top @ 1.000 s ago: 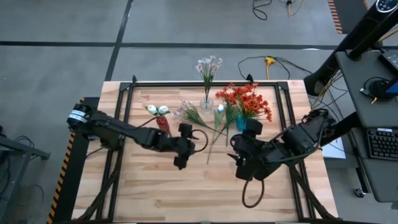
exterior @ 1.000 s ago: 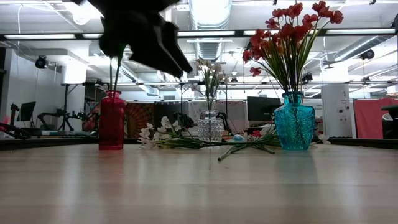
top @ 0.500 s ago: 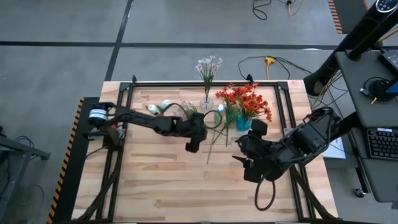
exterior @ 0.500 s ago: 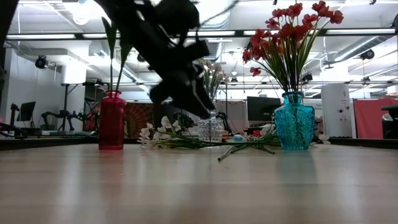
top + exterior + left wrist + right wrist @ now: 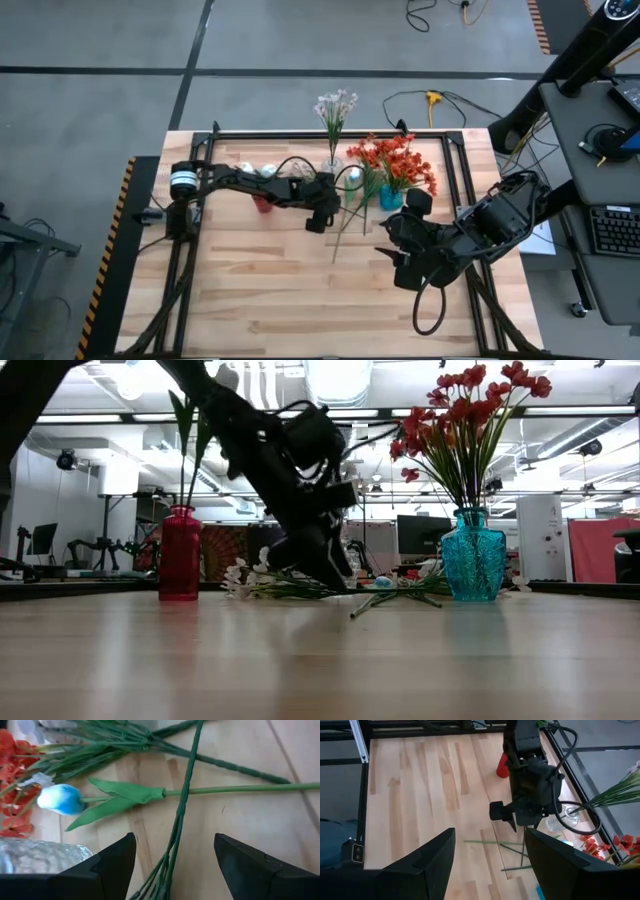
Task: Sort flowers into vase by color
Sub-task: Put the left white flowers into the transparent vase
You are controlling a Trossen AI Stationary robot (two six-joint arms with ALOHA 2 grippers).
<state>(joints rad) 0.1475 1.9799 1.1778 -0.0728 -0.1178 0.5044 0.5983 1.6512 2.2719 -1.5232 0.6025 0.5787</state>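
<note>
Green stalks (image 5: 175, 827) of loose flowers are seen lying flat on the wooden table (image 5: 250, 290), crossed over each other, between the clear glass vase (image 5: 338, 567) and the blue glass vase (image 5: 473, 556). Among them a white tulip bud (image 5: 60, 799) with a blue tint is found, its stalk laid across the others, just beside the clear glass vase. The left tool (image 5: 318, 217) is held low over these loose stems, and its two dark fingers (image 5: 112, 862) are spread wide with nothing between them; a thin bundle of stalks passes under the gap. In the low view this arm is shown reaching down in front of the clear vase. The orange-red blooms (image 5: 395, 160) are standing in the blue vase, the pale pink-white spray (image 5: 336, 104) in the clear vase, and two white buds (image 5: 256, 170) in the red vase (image 5: 180, 553). The right tool (image 5: 405, 262) is kept above bare table, well apart from the flowers, with its fingers (image 5: 436, 860) also spread and empty.
</note>
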